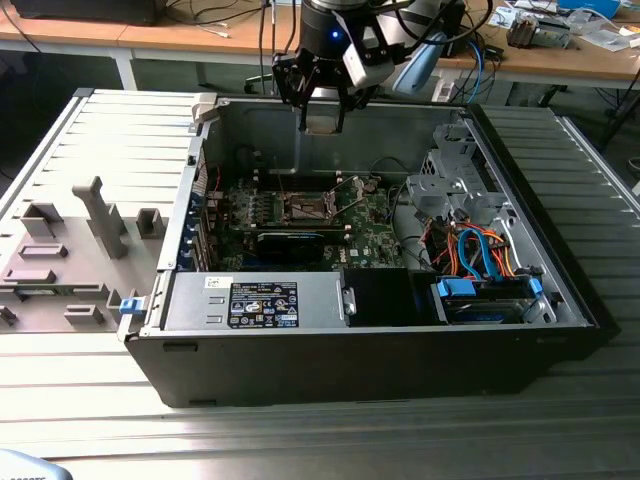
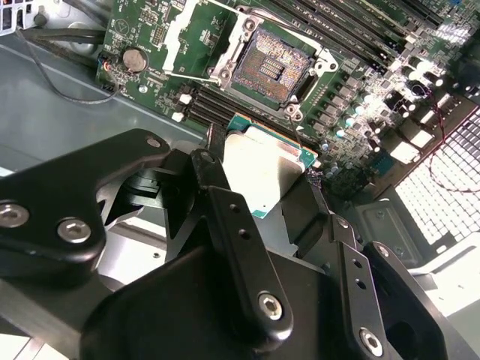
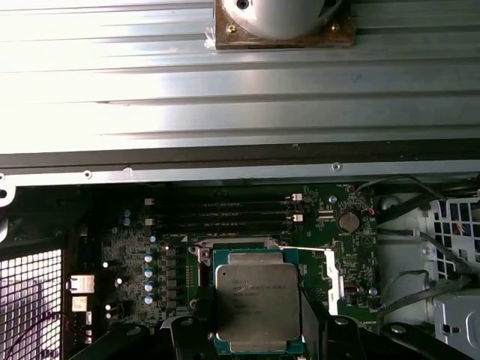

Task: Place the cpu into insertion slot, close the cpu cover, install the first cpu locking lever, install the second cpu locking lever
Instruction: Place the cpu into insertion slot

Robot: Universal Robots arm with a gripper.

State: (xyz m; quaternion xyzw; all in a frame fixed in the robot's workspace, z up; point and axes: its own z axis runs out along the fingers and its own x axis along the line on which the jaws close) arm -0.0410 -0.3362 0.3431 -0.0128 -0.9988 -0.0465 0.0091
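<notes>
My gripper (image 1: 322,118) hangs above the open computer case, over its back wall, shut on the cpu (image 1: 322,123). In both wrist views the cpu (image 2: 264,166) (image 3: 257,298) is a flat silver-grey square on a green base, pinched at two opposite edges by the black fingers (image 2: 225,217). The insertion slot (image 2: 271,64) (image 1: 310,207) lies open and empty on the green board, well below the cpu and apart from it. The cpu cover (image 2: 178,36) (image 3: 331,276) is swung up off the slot at one side. A thin wire lever (image 2: 187,75) lies beside the slot.
A silver-grey labelled power-supply box (image 1: 262,303) fills the case's front. A long black card (image 1: 290,245) sits just in front of the slot. A drive cage (image 1: 450,185) with orange and blue cables (image 1: 480,255) is on the exterior view's right. A grey fixture plate (image 1: 80,250) lies outside on the exterior view's left.
</notes>
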